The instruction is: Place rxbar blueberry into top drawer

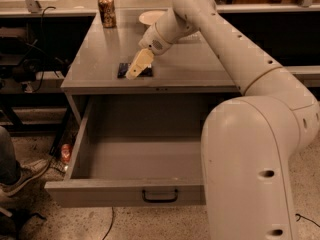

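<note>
The rxbar blueberry [123, 69] is a dark navy flat wrapper lying on the grey cabinet top [200, 66] near its front edge. My gripper [134, 73] hangs from the white arm, pointing down-left, with its cream fingers right over the bar's middle and right part, which they hide. The top drawer [125, 194] is pulled wide open below the cabinet top. Its inside shows only bare grey metal, and its front panel has a small black handle [160, 196].
A brown can [106, 11] stands at the back left of the cabinet top. A pale bowl [152, 17] lies at the back centre. My big white arm housing [250, 169] covers the drawer's right side. A red can [66, 153], cables and a person's shoe [22, 176] are on the floor at left.
</note>
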Robot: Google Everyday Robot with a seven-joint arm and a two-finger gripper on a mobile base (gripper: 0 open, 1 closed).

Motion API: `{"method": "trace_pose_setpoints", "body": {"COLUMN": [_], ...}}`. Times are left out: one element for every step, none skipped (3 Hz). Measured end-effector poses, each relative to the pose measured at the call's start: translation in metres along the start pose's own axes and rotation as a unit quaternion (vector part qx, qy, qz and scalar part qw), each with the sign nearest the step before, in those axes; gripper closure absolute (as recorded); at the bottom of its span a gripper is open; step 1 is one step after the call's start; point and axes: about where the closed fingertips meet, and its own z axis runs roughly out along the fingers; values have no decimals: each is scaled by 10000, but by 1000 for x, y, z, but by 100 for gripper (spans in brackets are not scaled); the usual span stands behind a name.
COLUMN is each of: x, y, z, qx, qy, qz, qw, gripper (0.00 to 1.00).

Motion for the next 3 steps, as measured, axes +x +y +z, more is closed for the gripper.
{"method": "trace_pose_setpoints", "body": {"x": [6, 14, 18], "y": [-1, -4, -5], "z": [12, 17, 14], "qx": [-22, -27, -7], "qy": [62, 73, 38], "qz": [-46, -53, -27], "qw": [10000, 10000, 10000], "gripper": [0, 23, 46]}}
